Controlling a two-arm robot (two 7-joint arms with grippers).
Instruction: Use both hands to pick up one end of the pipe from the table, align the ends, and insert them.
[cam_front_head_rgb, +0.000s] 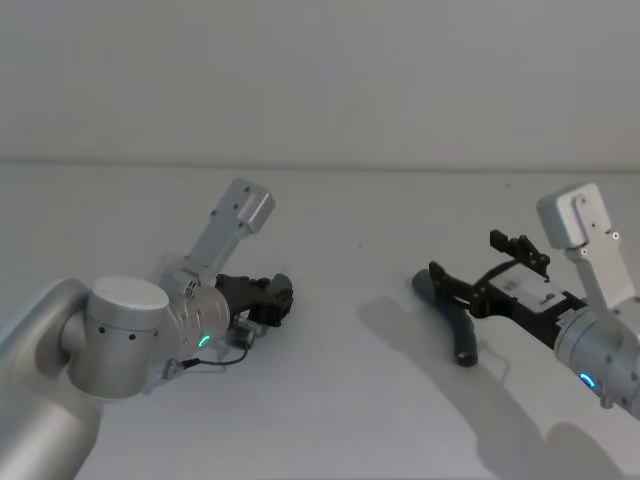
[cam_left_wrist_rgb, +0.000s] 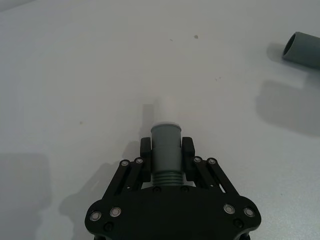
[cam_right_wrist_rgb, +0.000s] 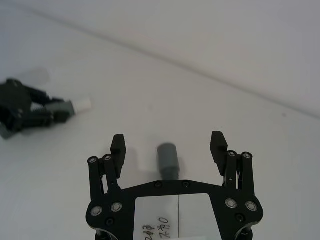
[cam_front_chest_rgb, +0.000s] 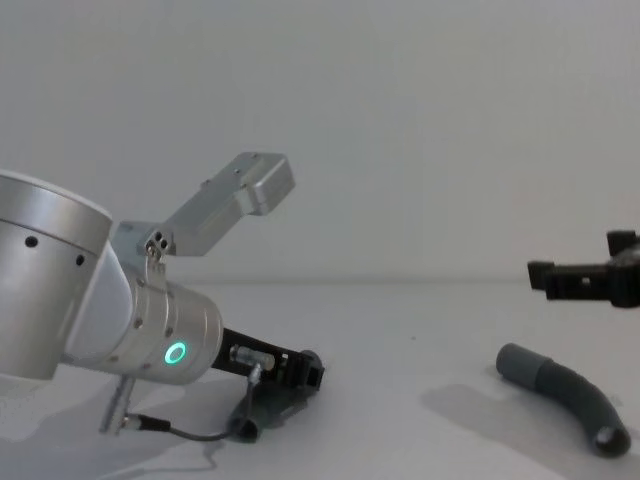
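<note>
Two pipe pieces: one held, one lying on the tabletop (cam_front_head_rgb: 350, 410), well apart from each other.
First piece (cam_left_wrist_rgb: 166, 150): gripped across its smooth grey sleeve, the ribbed part back between the linkages; its white tip (cam_left_wrist_rgb: 164, 111) sticks out past the fingertips.
Left hand (cam_left_wrist_rgb: 166, 150): closed tight on the first piece, low over the left of the tabletop; a green ring light (cam_front_chest_rgb: 176, 352) glows on its wrist.
Second piece (cam_front_head_rgb: 455, 325): lies on the right of the tabletop, ungripped; the chest view shows its curve from the side.
Sleeve mouth (cam_left_wrist_rgb: 301, 47): the left wrist view looks into the open round end of the second piece.
Right hand (cam_right_wrist_rgb: 169, 145): spread wide, holding nothing; its own wrist view puts the second piece's end between the fingers, while the chest view shows the hand hovering clear above the piece.
Right wrist view, far side: the left hand, with the white tip pointing out of it.
</note>
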